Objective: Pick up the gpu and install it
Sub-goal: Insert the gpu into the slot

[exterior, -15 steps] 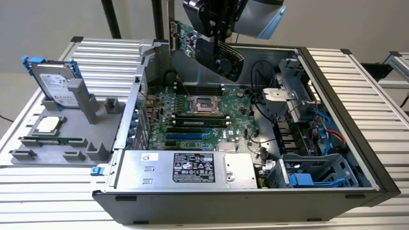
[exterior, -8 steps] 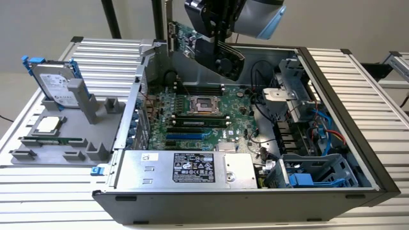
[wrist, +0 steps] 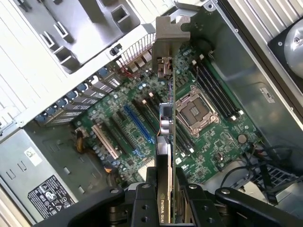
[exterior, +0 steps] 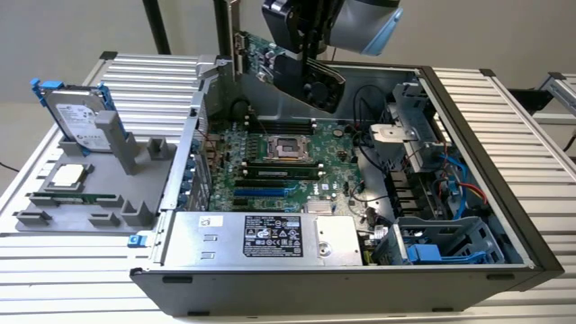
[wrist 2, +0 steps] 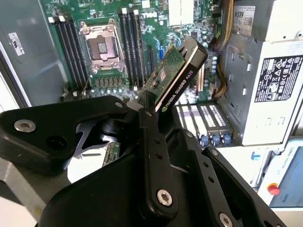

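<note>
step: mid-carry; gpu (exterior: pixel 293 67) hangs above the open computer case (exterior: pixel 270 290), not seated
fingers: fingers (wrist 2: pixel 152 142) clamped tight on the card's edge
next move: probably needs the card edge square over blue slot (wrist: pixel 138 124)

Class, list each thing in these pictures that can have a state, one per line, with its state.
gpu, gripped, in the air above the motherboard, in no slot.
gripper, jaws shut on the gpu.
computer case, on its side, open.
processor socket, bare, no cooler.
blue slot, empty.
hard drive, upright in the grey holder.
memory stick, resting in the grey holder.
</note>
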`<state>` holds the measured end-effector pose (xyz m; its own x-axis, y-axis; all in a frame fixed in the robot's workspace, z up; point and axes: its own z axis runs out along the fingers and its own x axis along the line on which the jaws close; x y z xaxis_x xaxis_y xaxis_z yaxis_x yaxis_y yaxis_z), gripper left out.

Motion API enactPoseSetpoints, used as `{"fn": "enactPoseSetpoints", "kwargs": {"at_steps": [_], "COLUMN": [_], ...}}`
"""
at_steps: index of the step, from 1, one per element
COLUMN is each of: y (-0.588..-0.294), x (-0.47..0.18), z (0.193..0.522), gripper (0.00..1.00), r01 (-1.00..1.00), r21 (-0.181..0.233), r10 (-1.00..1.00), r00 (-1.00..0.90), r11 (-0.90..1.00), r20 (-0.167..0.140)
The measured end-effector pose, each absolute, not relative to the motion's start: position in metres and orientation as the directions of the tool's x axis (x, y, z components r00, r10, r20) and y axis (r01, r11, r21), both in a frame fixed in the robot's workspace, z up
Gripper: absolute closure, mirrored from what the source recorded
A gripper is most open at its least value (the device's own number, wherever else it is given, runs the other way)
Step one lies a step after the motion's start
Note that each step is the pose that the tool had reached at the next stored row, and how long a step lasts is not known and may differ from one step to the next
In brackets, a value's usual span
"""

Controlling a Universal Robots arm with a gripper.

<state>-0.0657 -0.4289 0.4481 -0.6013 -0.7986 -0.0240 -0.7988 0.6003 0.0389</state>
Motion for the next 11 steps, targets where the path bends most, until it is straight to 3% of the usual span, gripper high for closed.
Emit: {"fn": "enactPoseSetpoints", "kwargs": {"at_steps": [11], "y": [-0.4289], "x": [-0.0657], "z": [0.4481], "gripper": [1.0], "r01": [-0.836], "r21": [0.039], "r10": [-0.836], "r00": [-0.549], "r11": [0.548], "r20": [-0.024]}}
